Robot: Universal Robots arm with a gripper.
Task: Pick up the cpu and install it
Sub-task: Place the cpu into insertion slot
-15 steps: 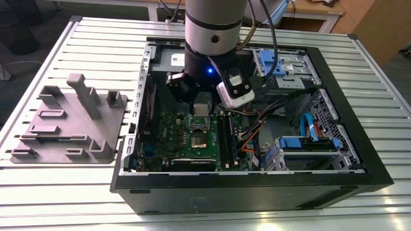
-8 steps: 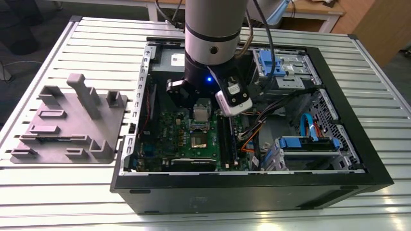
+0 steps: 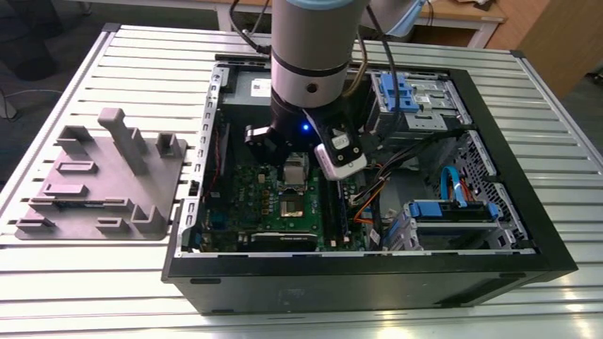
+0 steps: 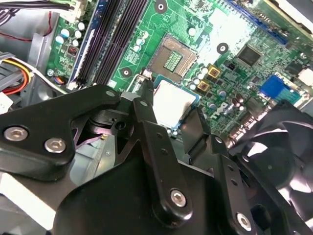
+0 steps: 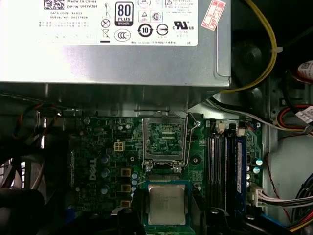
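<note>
The cpu (image 4: 172,102) is a small silver-topped square chip, and it hangs just above the green board (image 4: 244,29) inside the open computer case (image 3: 509,233). My gripper (image 4: 171,108) is shut on it, one black finger (image 4: 146,105) against each side. In the first wrist view the cpu (image 5: 166,203) sits between the fingers (image 5: 126,219), a short way from the open metal-framed socket (image 5: 164,139). The exterior view shows the arm reaching down into the case, with the cpu (image 3: 295,171) above the socket (image 3: 290,205).
A grey power-supply box (image 5: 112,44) borders the socket area. Long black memory slots (image 5: 225,166) run beside the socket, and a yellow cable (image 5: 266,58) and wire bundles lie beyond them. A grey fixture tray (image 3: 99,176) stands at the exterior view's left. Drive cages (image 3: 414,99) fill the case's right.
</note>
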